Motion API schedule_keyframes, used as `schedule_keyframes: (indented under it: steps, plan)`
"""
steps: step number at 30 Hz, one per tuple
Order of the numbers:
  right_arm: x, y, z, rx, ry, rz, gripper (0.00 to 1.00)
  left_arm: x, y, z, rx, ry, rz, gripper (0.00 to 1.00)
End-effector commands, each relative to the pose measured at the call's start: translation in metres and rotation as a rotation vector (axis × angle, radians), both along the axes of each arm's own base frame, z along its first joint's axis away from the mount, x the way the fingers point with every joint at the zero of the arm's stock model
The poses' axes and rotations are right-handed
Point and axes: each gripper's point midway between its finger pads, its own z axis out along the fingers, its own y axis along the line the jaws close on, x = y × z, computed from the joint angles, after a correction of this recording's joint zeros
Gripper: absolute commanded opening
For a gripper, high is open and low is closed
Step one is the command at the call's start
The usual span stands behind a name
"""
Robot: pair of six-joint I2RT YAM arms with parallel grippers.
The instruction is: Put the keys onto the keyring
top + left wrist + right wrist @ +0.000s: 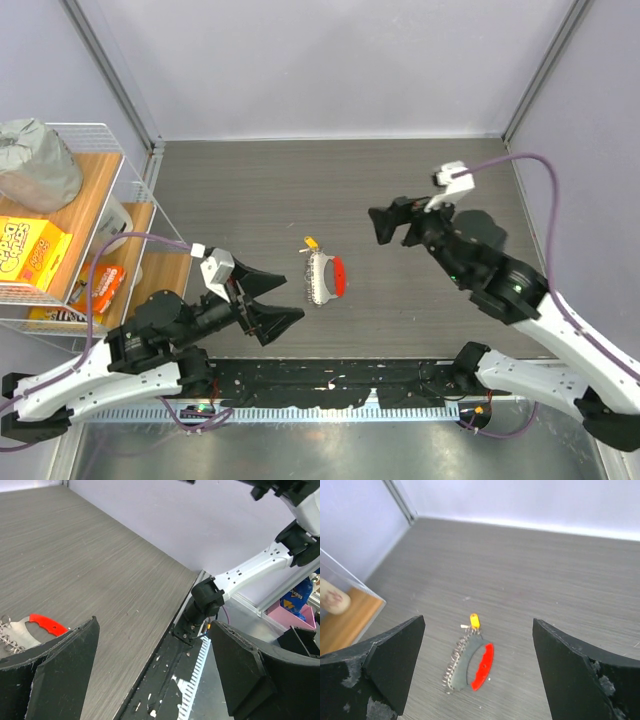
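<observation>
The keyring (322, 278) lies flat near the middle of the grey desk (250, 190), a bunch of thin silvery links curved beside a red plastic piece (339, 275) that sits on its 3 o'clock side in the top view; the keys (311, 242), marked by a small yellow head, rest on the desk at the bunch's 12 o'clock end, touching or just beside the links, and whether they are threaded on cannot be told; nothing grips either item. The left end effector (290, 300) sits at about 8 o'clock from the keyring, near it but apart, its two black fingers spread wide with nothing between them; its wrist camera shows the same spread (155, 675), with the red piece (47, 625) and some links (12, 635) just past the left finger (60, 675) at 9 o'clock. The right end effector (395, 225) hangs at about 2 o'clock from the keyring, well apart, also spread wide and empty; its wrist view (480, 665) frames the keyring (462, 662) between the fingers (375, 670), the yellow-headed keys (475, 620) at the ring's 12 o'clock. At 9 o'clock of the desk stands a wire shelf rack (135, 170) holding a yellow box (30, 250) and a grey bag (35, 165).
</observation>
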Motion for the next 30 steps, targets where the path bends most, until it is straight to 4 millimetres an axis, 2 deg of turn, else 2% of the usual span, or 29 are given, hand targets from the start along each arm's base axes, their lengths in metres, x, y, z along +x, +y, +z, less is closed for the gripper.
schedule_keyframes:
  steps: [1,5,12,15,16,21,26,27,28,30]
  plan:
    - [-0.015,-0.028,0.03,0.093,-0.041,-0.059,0.96,-0.001,-0.002,0.024,-0.038,-0.041,-0.014,1.0]
    - [-0.025,-0.027,0.034,0.107,-0.039,-0.015,0.95,-0.001,-0.002,0.028,-0.045,-0.044,-0.009,0.99]
    - [-0.035,-0.016,0.027,0.079,-0.016,0.074,0.96,0.002,0.003,0.033,-0.04,-0.05,0.01,1.0]
    - [-0.035,-0.022,0.025,0.083,-0.024,0.056,0.96,0.001,0.005,0.036,-0.036,-0.057,0.011,1.0]
    - [-0.036,-0.025,0.031,0.1,-0.043,0.052,0.96,0.001,0.006,0.036,-0.033,-0.058,0.013,1.0]
    - [-0.04,-0.027,0.035,0.102,-0.073,0.064,0.96,0.003,0.007,0.032,-0.028,-0.062,0.024,1.0]
    - [-0.042,-0.019,0.035,0.057,-0.072,0.118,0.95,0.004,0.008,0.031,-0.021,-0.064,0.027,1.0]
    - [-0.045,-0.014,0.029,0.033,-0.047,0.153,0.96,0.003,0.009,0.032,-0.024,-0.065,0.029,1.0]
    - [-0.042,-0.009,0.027,0.006,-0.035,0.165,0.95,0.004,0.008,0.031,-0.021,-0.065,0.029,1.0]
    - [-0.032,-0.012,0.019,0.017,-0.008,0.09,0.96,0.005,0.009,0.03,-0.017,-0.071,0.036,1.0]
